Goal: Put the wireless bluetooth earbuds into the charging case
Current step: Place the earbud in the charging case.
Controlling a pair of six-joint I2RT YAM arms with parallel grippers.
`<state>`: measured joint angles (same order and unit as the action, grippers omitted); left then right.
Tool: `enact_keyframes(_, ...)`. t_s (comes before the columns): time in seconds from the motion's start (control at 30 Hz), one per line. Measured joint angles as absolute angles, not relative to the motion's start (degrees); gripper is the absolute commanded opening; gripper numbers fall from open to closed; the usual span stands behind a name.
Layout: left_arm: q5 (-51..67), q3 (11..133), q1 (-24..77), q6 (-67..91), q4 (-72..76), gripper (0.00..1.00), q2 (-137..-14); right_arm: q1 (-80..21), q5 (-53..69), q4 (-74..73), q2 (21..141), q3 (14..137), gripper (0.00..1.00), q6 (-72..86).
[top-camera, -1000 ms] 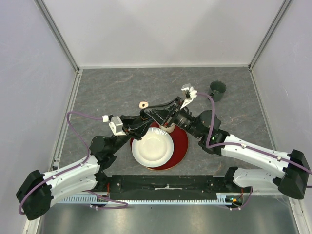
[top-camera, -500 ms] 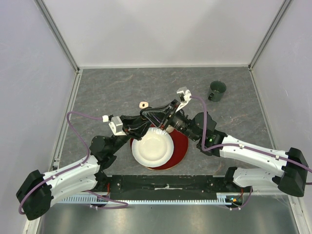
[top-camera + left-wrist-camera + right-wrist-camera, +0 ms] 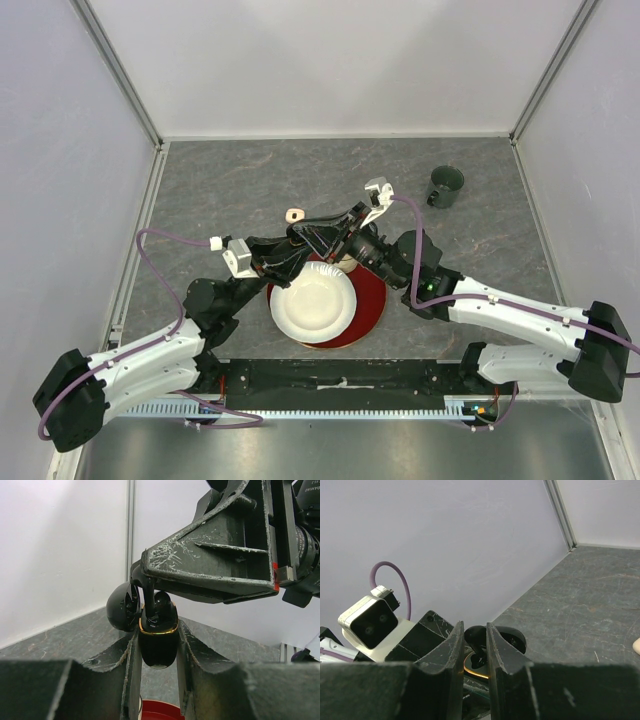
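A black charging case with a gold rim is held upright, lid swung open to the left, with my left gripper shut on its body. My right gripper is shut on a black earbud. It reaches in directly above the case's open mouth, and the earbud's stem points down into it. In the top view both grippers meet above the far edge of the plates. Another black earbud sits in the case.
A white paper plate lies on a red plate below the grippers. A dark cup stands at the back right. A small pale object lies on the grey table behind the grippers. White walls enclose three sides.
The right gripper has barely moved, still holding the black earbud over the open case. The left arm has stayed still.
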<state>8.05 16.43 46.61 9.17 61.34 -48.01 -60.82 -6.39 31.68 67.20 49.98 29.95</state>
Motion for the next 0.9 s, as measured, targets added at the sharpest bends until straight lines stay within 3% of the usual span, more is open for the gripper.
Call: enact_keyframes(0.9,7.57,16.43,46.61,9.17,61.34,0.02,-48.12,-62.78,-9.87,32.95,67.88,49.12,0.00,30.30)
